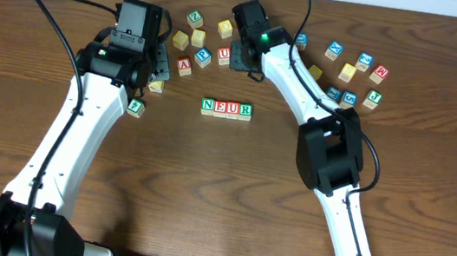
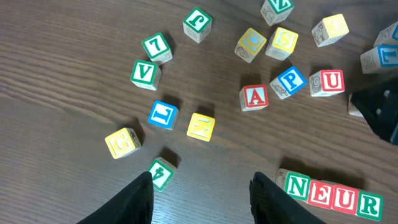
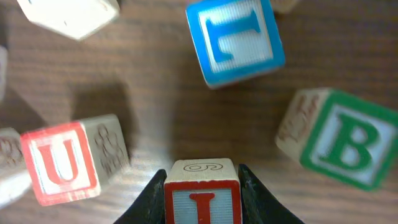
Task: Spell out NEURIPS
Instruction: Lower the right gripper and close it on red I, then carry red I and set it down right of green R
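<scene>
Pinching the red I cube (image 3: 202, 200) between its 2 black fingers, the right claw (image 3: 203, 177) sits among the loose cubes at the far side of the counter (image 1: 204, 186). Its wrist view does not show whether the cube rests on the wood or is raised off it. Just left of that cube stands a loose red U cube (image 3: 62, 163). A blue T cube (image 3: 235, 38) lies beyond it, and a green B cube (image 3: 351, 140) is to the right.

The NEUR row (image 1: 227, 108) lies near the middle of the counter, its 4 cubes touching side by side and reading N, E, U, R. The blue P cube (image 2: 291, 79) is loose behind the row, between a red A cube (image 2: 255, 96) and the loose red U.

The left claw (image 2: 202, 199) hangs over the counter left of the row, fingers spread with nothing between them.
</scene>
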`<act>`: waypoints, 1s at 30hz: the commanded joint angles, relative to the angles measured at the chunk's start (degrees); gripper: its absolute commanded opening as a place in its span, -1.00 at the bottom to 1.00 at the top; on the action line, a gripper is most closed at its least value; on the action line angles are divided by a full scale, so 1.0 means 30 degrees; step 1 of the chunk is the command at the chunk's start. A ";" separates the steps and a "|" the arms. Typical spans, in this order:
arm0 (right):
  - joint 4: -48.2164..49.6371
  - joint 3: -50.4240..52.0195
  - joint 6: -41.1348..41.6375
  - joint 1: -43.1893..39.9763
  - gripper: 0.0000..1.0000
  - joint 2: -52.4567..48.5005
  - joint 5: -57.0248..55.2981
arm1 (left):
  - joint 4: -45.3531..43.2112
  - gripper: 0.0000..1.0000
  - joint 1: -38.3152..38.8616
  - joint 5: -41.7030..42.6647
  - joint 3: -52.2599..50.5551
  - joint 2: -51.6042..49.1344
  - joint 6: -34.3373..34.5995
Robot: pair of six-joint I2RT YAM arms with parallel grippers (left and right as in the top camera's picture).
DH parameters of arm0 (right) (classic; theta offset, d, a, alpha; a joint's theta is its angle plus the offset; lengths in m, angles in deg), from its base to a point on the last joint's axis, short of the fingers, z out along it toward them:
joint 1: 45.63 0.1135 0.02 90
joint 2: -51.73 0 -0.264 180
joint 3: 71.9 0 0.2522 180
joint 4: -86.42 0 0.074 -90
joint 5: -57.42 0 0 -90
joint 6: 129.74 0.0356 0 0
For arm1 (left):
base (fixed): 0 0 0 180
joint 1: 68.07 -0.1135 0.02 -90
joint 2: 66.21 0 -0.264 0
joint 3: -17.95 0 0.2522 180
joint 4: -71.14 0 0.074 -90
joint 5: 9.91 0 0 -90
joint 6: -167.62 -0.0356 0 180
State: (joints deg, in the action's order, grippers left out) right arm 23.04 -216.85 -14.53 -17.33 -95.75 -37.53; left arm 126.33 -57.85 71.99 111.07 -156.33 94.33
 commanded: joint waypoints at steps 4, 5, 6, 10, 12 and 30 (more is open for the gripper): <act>-0.3016 -0.0095 -0.1071 -0.0277 -0.50 0.2550 -0.0211 | 0.0029 -0.01 -0.0058 -0.0321 -0.0146 0.0066 0.0182; -0.3730 -0.0095 -0.1086 -0.0291 -0.52 0.2586 -0.0226 | 0.0029 -0.01 -0.0058 -0.0321 -0.0146 0.0066 0.0182; -0.4335 -0.0095 -0.1173 -0.0299 -0.53 0.2586 -0.0219 | 0.0022 -0.01 -0.0058 -0.0328 -0.0146 0.0066 0.0182; -0.7380 -0.0080 -0.1217 -0.0291 -0.62 0.2375 -0.0240 | 0.0022 -0.01 -0.0058 -0.0321 -0.0146 0.0073 0.0182; -0.8218 -0.0066 -0.1209 -0.0284 -0.62 0.2273 -0.0226 | 0.0022 -0.01 -0.0058 -0.0328 -0.0146 0.0073 0.0182; -0.8021 0.2798 -0.1195 -0.0044 -0.69 0.2178 0.1151 | 0.0015 -0.01 -0.0058 -0.0321 -0.0146 0.0066 0.0182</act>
State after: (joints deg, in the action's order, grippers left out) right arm -1.36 -209.90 -17.67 -17.97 -89.33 -35.80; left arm 126.29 -57.85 71.99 111.02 -156.33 94.33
